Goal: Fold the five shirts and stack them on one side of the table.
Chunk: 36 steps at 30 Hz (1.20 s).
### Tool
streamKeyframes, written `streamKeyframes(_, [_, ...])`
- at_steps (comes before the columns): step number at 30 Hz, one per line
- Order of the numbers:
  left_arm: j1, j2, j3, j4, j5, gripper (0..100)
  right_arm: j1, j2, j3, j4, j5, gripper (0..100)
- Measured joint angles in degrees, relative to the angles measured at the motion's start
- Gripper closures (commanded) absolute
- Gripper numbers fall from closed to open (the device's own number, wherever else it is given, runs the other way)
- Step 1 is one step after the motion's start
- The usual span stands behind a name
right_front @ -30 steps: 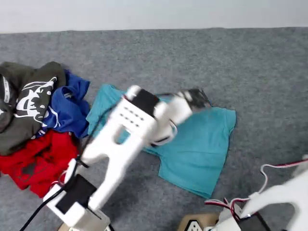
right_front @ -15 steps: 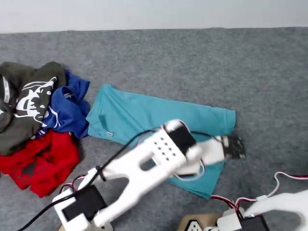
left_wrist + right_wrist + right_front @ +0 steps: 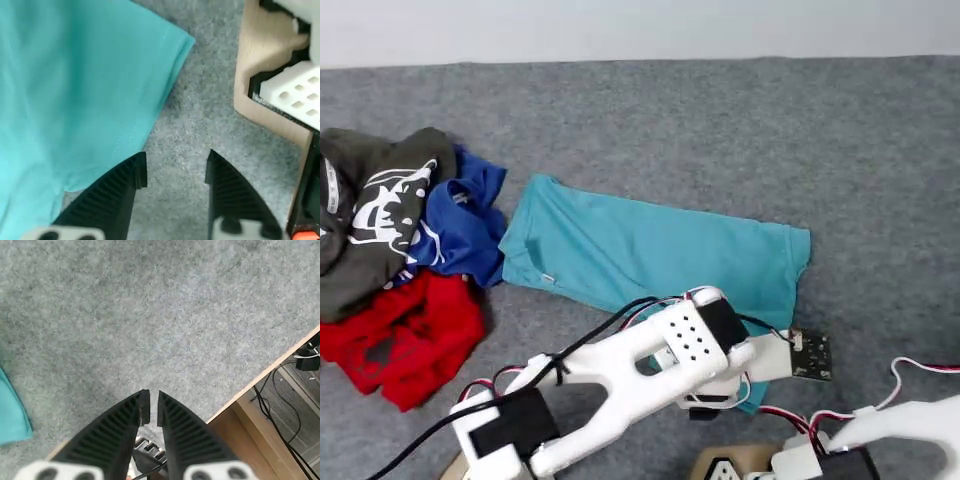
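Left gripper [image 3: 175, 167]: jaws apart, empty, over carpet [image 3: 187, 127] just beside teal shirt [image 3: 650, 250].
Right gripper [image 3: 152, 400]: jaws nearly closed, empty, above carpet.
Shirt pile [image 3: 400, 250]: heaped beside teal shirt.

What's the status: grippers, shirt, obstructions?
Left gripper open, empty, beside teal shirt's edge. Right gripper shut, empty, over bare mat. Teal shirt flat; other shirts heaped beside it, nothing blocking.

The left gripper [image 3: 176, 165] hangs with jaws parted above the grey felt surface [image 3: 200, 105], one fingertip just beside the teal shirt [image 3: 75, 90] hem. A wooden base [image 3: 265, 75] borders the surface's edge.
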Motion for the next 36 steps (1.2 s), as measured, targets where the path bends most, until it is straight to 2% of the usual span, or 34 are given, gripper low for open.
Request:
streamKeyframes(12, [0.0,0.8,0.0,-6.2,0.0,79,0.0,0.0,0.3,0.0,0.0,96.0])
streamKeyframes(17, [-1.7,0.8,0.4,-8.5,-2.3,79,0.0,0.0,0.3,0.0,0.0,96.0])
streamKeyframes(28, [-3.9,1.0,0.4,-9.1,-4.8,79,0.0,0.0,0.3,0.0,0.0,96.0])
streamKeyframes(36, [-3.9,8.1,0.4,-9.1,-4.8,79,0.0,0.0,0.3,0.0,0.0,96.0])
